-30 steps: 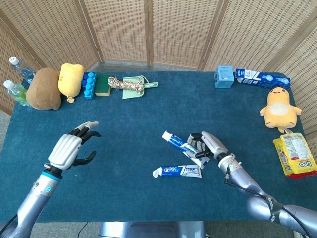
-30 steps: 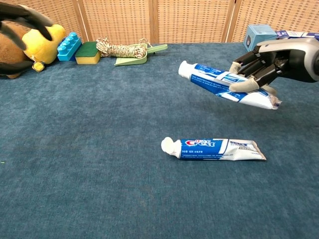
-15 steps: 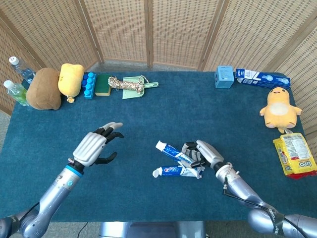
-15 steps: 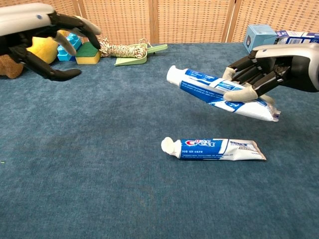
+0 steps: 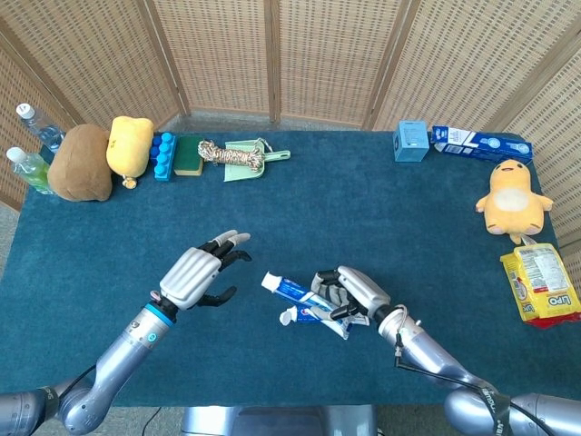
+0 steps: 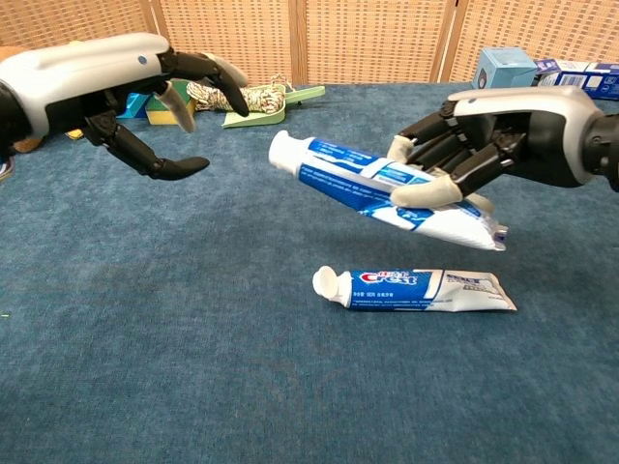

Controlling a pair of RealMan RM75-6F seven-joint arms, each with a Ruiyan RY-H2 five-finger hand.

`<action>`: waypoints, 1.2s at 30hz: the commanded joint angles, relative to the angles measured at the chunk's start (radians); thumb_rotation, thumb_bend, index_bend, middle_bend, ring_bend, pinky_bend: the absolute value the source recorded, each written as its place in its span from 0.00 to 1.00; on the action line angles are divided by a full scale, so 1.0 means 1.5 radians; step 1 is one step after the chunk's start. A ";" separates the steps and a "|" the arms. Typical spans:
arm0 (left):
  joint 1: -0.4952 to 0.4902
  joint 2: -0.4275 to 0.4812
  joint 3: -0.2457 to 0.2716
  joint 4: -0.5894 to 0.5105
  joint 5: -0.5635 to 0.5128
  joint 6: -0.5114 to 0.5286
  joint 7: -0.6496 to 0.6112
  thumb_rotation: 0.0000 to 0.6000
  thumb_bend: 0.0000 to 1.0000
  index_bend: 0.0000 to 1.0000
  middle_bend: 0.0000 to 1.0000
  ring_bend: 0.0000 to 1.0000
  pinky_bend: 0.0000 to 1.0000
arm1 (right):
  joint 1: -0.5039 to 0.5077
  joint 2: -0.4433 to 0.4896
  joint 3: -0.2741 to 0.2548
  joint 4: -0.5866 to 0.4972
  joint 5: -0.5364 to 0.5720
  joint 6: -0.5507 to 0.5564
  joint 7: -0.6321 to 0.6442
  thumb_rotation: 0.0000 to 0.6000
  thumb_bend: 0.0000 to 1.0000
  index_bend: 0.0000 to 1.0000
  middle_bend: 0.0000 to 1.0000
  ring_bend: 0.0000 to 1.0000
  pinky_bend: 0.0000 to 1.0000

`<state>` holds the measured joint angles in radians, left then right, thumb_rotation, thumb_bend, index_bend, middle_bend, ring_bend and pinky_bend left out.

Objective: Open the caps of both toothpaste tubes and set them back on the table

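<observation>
Right hand [image 6: 484, 145] grips one toothpaste tube [image 6: 372, 184] above the table [image 6: 193, 338]. Left hand [image 6: 145, 87] empty, fingers spread. Second tube [image 6: 416, 288] lies flat below.

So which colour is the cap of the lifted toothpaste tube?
White, on the lifted toothpaste tube; clearest in the chest view.

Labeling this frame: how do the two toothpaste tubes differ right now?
The held toothpaste tube is lifted off the table in the right hand; the Crest tube lies flat on the blue cloth. The held tube tilts, its cap end raised toward the left hand; the Crest tube lies level. Both are white and blue, caps on, cap ends pointing left.
</observation>
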<state>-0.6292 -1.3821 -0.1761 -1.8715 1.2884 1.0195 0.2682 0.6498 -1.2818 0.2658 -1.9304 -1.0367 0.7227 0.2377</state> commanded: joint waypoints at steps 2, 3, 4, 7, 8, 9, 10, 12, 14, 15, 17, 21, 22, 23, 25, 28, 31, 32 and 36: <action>-0.005 -0.007 0.003 0.001 0.004 0.001 0.002 1.00 0.33 0.24 0.10 0.07 0.28 | 0.011 -0.007 -0.001 -0.004 0.006 0.001 -0.006 1.00 0.60 0.95 0.77 0.72 0.81; -0.006 -0.010 0.004 0.002 0.004 0.003 0.002 1.00 0.33 0.24 0.10 0.07 0.28 | 0.014 -0.009 -0.002 -0.005 0.009 0.002 -0.008 1.00 0.60 0.95 0.77 0.72 0.81; -0.007 -0.011 0.005 0.002 0.004 0.003 0.001 1.00 0.33 0.24 0.10 0.07 0.28 | 0.016 -0.011 -0.003 -0.007 0.011 0.001 -0.009 1.00 0.60 0.95 0.77 0.72 0.81; -0.010 -0.016 0.007 0.005 0.005 0.004 -0.004 1.00 0.33 0.24 0.10 0.07 0.28 | 0.023 -0.013 -0.006 -0.009 0.017 0.003 -0.014 1.00 0.60 0.95 0.77 0.72 0.81; -0.011 -0.018 0.007 0.005 0.006 0.004 -0.005 1.00 0.33 0.24 0.10 0.07 0.28 | 0.024 -0.014 -0.007 -0.010 0.019 0.003 -0.014 1.00 0.60 0.95 0.77 0.72 0.81; -0.012 -0.019 0.008 0.006 0.006 0.004 -0.006 1.00 0.33 0.24 0.10 0.07 0.28 | 0.026 -0.015 -0.008 -0.011 0.020 0.003 -0.015 1.00 0.60 0.95 0.77 0.72 0.81; -0.013 -0.021 0.009 0.006 0.006 0.004 -0.007 1.00 0.33 0.24 0.10 0.07 0.28 | 0.027 -0.016 -0.009 -0.012 0.021 0.004 -0.016 1.00 0.60 0.95 0.77 0.72 0.81; -0.015 -0.023 0.010 0.007 0.007 0.004 -0.008 1.00 0.33 0.24 0.10 0.07 0.28 | 0.029 -0.016 -0.011 -0.013 0.023 0.005 -0.016 1.00 0.60 0.95 0.77 0.72 0.81; -0.019 -0.026 0.010 0.006 0.006 0.002 -0.011 1.00 0.33 0.24 0.10 0.07 0.28 | 0.031 -0.017 -0.013 -0.015 0.025 0.005 -0.017 1.00 0.60 0.95 0.77 0.72 0.81; -0.019 -0.027 0.011 0.006 0.006 0.002 -0.011 1.00 0.33 0.25 0.10 0.07 0.28 | 0.032 -0.018 -0.014 -0.015 0.025 0.005 -0.016 1.00 0.60 0.95 0.77 0.72 0.81; -0.021 -0.030 0.011 0.006 0.007 0.004 -0.010 1.00 0.33 0.26 0.10 0.07 0.28 | 0.034 -0.019 -0.014 -0.016 0.027 0.005 -0.014 1.00 0.60 0.95 0.77 0.72 0.81; -0.025 -0.037 0.013 0.007 0.008 0.006 -0.010 1.00 0.33 0.30 0.10 0.07 0.29 | 0.038 -0.020 -0.015 -0.016 0.029 0.004 -0.011 1.00 0.60 0.95 0.77 0.72 0.81; -0.026 -0.039 0.014 0.008 0.008 0.006 -0.009 1.00 0.33 0.31 0.11 0.07 0.29 | 0.039 -0.020 -0.015 -0.017 0.030 0.004 -0.010 1.00 0.60 0.95 0.77 0.72 0.81; -0.027 -0.040 0.015 0.009 0.007 0.006 -0.009 1.00 0.33 0.31 0.11 0.07 0.29 | 0.040 -0.020 -0.015 -0.017 0.030 0.003 -0.008 1.00 0.60 0.95 0.77 0.72 0.81; -0.028 -0.042 0.015 0.010 0.006 0.006 -0.008 1.00 0.33 0.33 0.11 0.07 0.29 | 0.041 -0.019 -0.016 -0.017 0.031 0.001 -0.004 1.00 0.60 0.95 0.77 0.72 0.81; -0.029 -0.045 0.016 0.012 0.004 0.009 -0.008 1.00 0.33 0.36 0.12 0.07 0.26 | 0.041 -0.016 -0.017 -0.017 0.032 -0.002 0.002 1.00 0.60 0.95 0.77 0.72 0.81; -0.031 -0.047 0.016 0.014 0.003 0.010 -0.008 1.00 0.33 0.38 0.12 0.07 0.25 | 0.040 -0.013 -0.018 -0.017 0.032 -0.006 0.012 1.00 0.60 0.95 0.77 0.72 0.81; -0.032 -0.048 0.017 0.015 0.003 0.010 -0.008 1.00 0.33 0.38 0.12 0.07 0.26 | 0.040 -0.012 -0.018 -0.017 0.031 -0.008 0.014 1.00 0.60 0.95 0.77 0.72 0.81; -0.034 -0.051 0.017 0.016 0.003 0.012 -0.011 1.00 0.33 0.41 0.13 0.07 0.27 | 0.041 -0.007 -0.019 -0.018 0.027 -0.014 0.024 1.00 0.60 0.95 0.77 0.72 0.81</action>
<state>-0.6798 -1.4583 -0.1506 -1.8472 1.2931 1.0362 0.2529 0.7109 -1.2932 0.2382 -1.9575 -0.9947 0.7029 0.2729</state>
